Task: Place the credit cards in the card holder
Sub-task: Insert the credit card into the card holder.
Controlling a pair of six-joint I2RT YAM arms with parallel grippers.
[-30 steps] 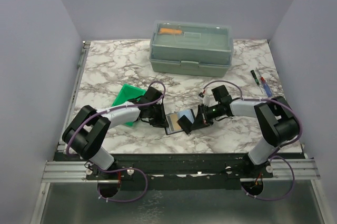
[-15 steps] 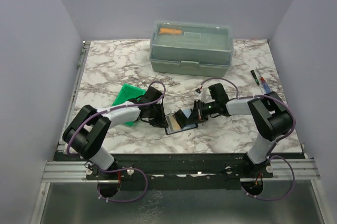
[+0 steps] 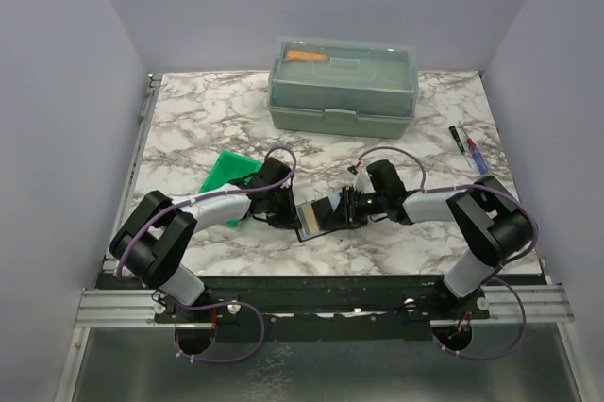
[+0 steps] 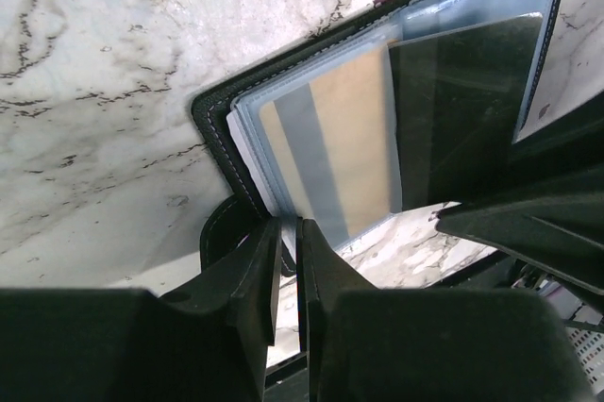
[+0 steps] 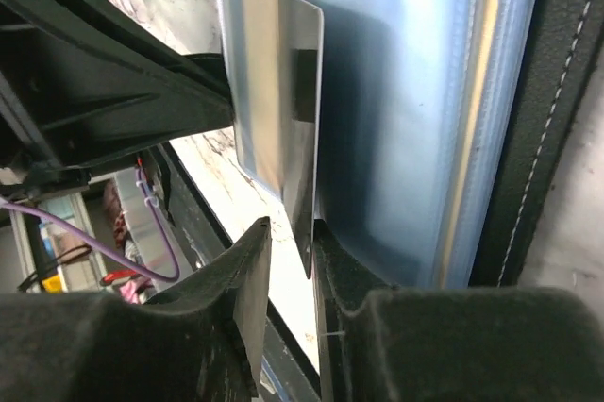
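Note:
The card holder (image 3: 316, 221), a black wallet, lies open on the marble table between both arms. My left gripper (image 3: 283, 214) is shut on its near edge, pinching the black rim and clear pockets (image 4: 288, 232). A yellowish credit card (image 4: 354, 138) sits inside one pocket. A silver credit card (image 5: 293, 91) stands on edge, partly slid in among the clear pockets (image 5: 406, 119). My right gripper (image 5: 288, 242) is open around that card's free end: the card leans on one finger, and a gap shows to the other. Seen from above, this gripper (image 3: 345, 207) is at the wallet's right side.
A small green bin (image 3: 229, 173) lies just behind my left arm. The big grey-green lidded toolbox (image 3: 342, 84) stands at the back centre. Two pens (image 3: 469, 147) lie at the right edge.
My right gripper has moved left and down to the wallet with the silver card, then its jaws have parted off the card. The left gripper keeps its pinch.

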